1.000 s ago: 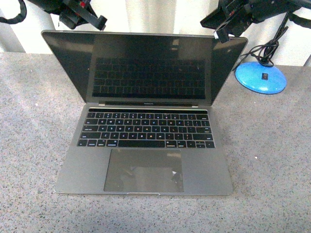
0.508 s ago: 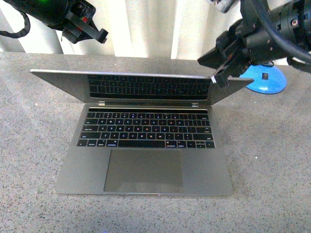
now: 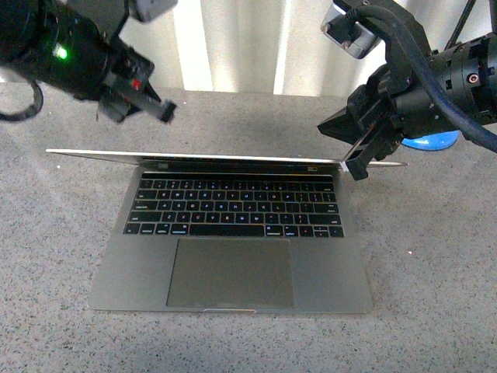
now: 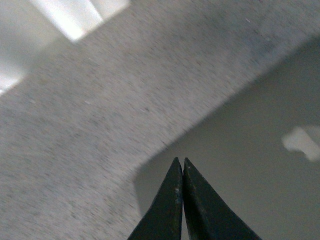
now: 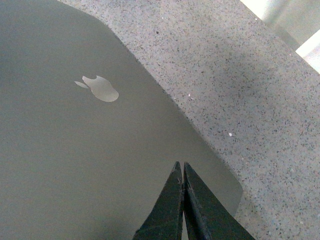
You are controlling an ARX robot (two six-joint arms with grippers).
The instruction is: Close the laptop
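The grey laptop point(image 3: 230, 268) lies in the middle of the table, its black keyboard point(image 3: 233, 207) and trackpad facing up. Its lid point(image 3: 93, 153) is tilted far forward, so the front view shows it only as a thin edge above the keys. My right gripper point(image 3: 354, 165) is shut, its tips on the lid's back near the right corner. My left gripper point(image 3: 161, 113) is shut and hangs above the lid's left part. In the right wrist view the gripper point(image 5: 180, 167) points at the lid point(image 5: 75, 160) below the apple logo point(image 5: 100, 89). The left wrist view has the gripper point(image 4: 180, 163) over the lid point(image 4: 260, 165).
A blue round base point(image 3: 432, 141) with a black cable stands behind my right arm. The speckled grey table point(image 3: 46, 264) runs out on both sides of the laptop. A white wall point(image 3: 241, 47) closes the back.
The lid has swung down from nearly upright to almost level with my line of sight. Both arms have come forward and lower, the right one following the lid's corner.
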